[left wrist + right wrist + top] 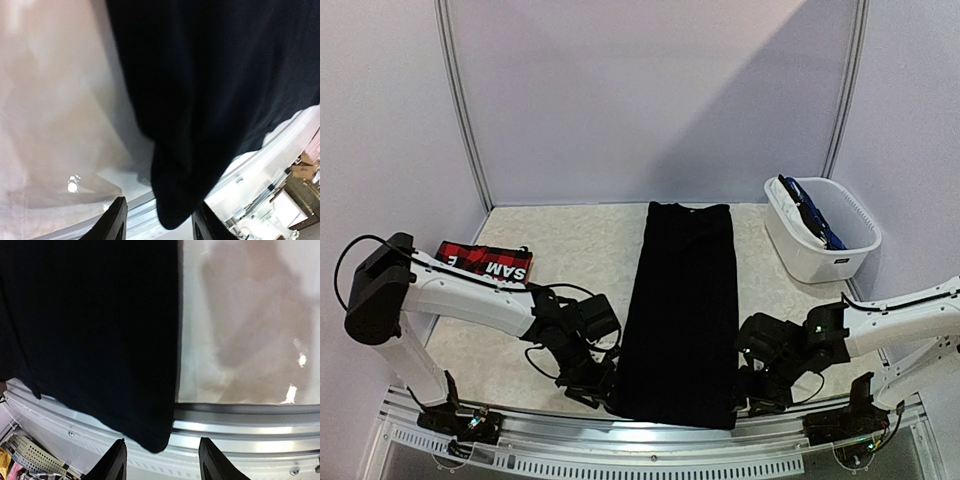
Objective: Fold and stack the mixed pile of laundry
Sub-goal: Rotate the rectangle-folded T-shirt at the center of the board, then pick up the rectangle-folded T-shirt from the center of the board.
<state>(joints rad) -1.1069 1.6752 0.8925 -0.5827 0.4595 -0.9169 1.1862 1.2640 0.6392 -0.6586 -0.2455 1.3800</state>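
Overhanging black garment (682, 310) (far collar indistinct)

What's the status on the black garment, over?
Both open: left gripper, right gripper, one at each near corner of black garment. Garment flat, long strip. Nothing blocking; basket far right.
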